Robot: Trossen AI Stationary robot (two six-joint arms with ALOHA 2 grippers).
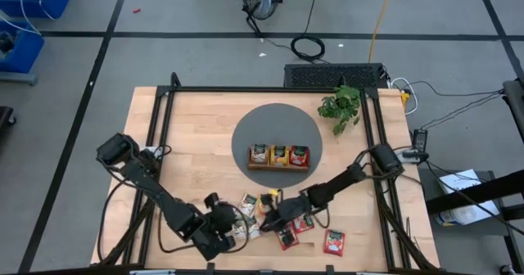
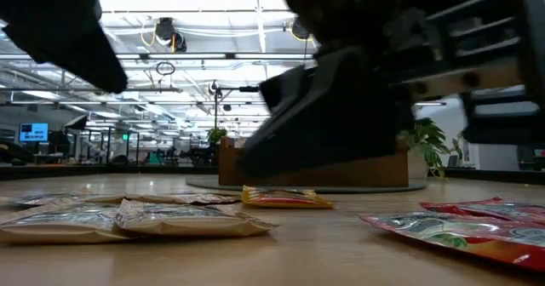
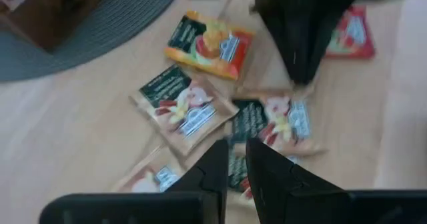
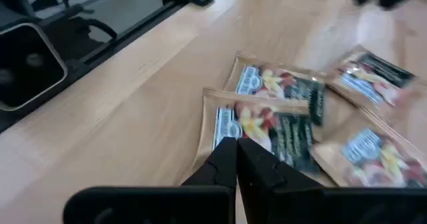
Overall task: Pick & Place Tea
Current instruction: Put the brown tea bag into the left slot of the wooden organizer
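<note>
The tea sachets (image 1: 260,218) lie scattered near the desk's (image 1: 196,144) front edge, three more standing in the wooden tray (image 1: 279,155) on the round grey mat (image 1: 277,119). The right tool (image 1: 270,218), fingers together and empty, hovers low over the cluster. The left tool (image 1: 236,226), fingers nearly together holding nothing, sits just beside it, leaving little room between them.

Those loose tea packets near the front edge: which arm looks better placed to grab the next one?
Probably the right: the right gripper is shut just above a cream sachet, while the left gripper hovers beside.
</note>
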